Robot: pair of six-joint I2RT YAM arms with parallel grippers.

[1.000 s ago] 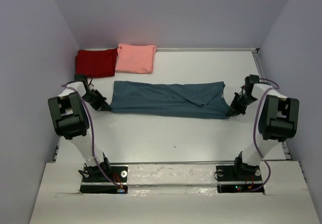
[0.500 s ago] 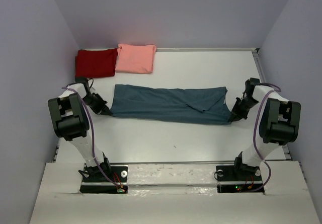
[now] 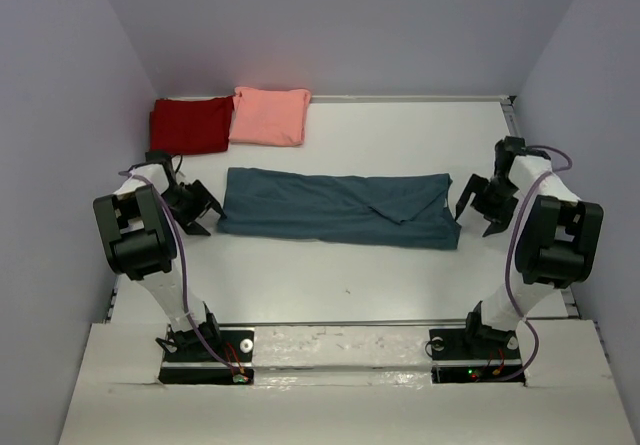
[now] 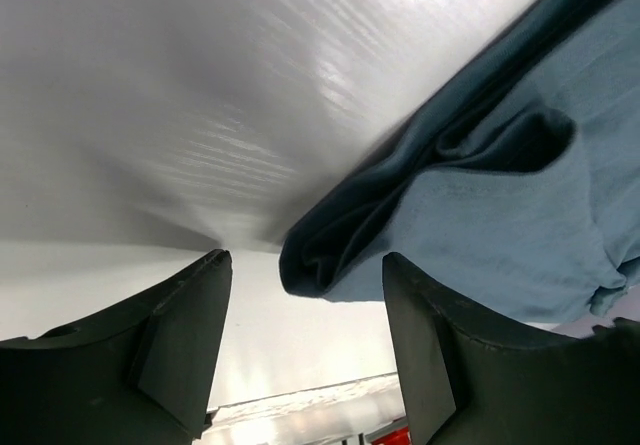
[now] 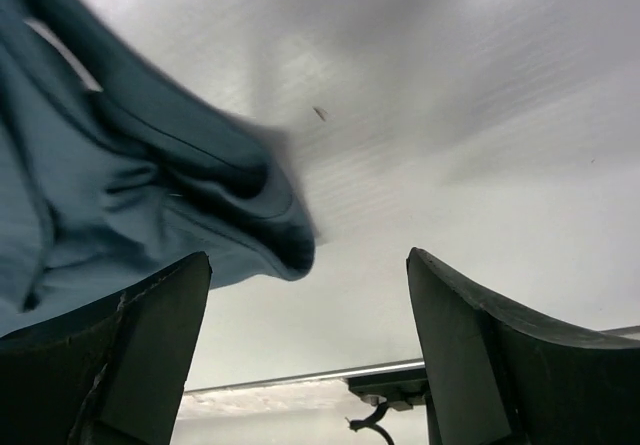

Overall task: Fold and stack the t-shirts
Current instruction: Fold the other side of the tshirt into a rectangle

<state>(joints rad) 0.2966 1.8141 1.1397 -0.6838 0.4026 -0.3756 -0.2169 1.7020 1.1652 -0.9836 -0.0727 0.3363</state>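
Observation:
A dark teal-blue t-shirt point(image 3: 338, 208) lies folded into a long strip across the middle of the white table point(image 3: 400, 275). My left gripper point(image 3: 203, 210) stands open just off its left end, nothing between the fingers; the wrist view shows that folded corner point(image 4: 330, 255) lying free in front of the jaws. My right gripper point(image 3: 476, 205) is open too, just beyond the strip's right end, whose corner point(image 5: 285, 240) rests loose on the table. A dark red t-shirt point(image 3: 190, 123) and a salmon-pink t-shirt point(image 3: 270, 115) lie folded side by side at the back left.
Grey walls close in the table on the left, back and right. A metal rail point(image 3: 345, 325) runs along the near edge in front of the arm bases.
Both grippers have opened and let go of the teal t-shirt's ends, after drawing it slightly nearer. Each has backed off a little from the cloth, which now lies flat.

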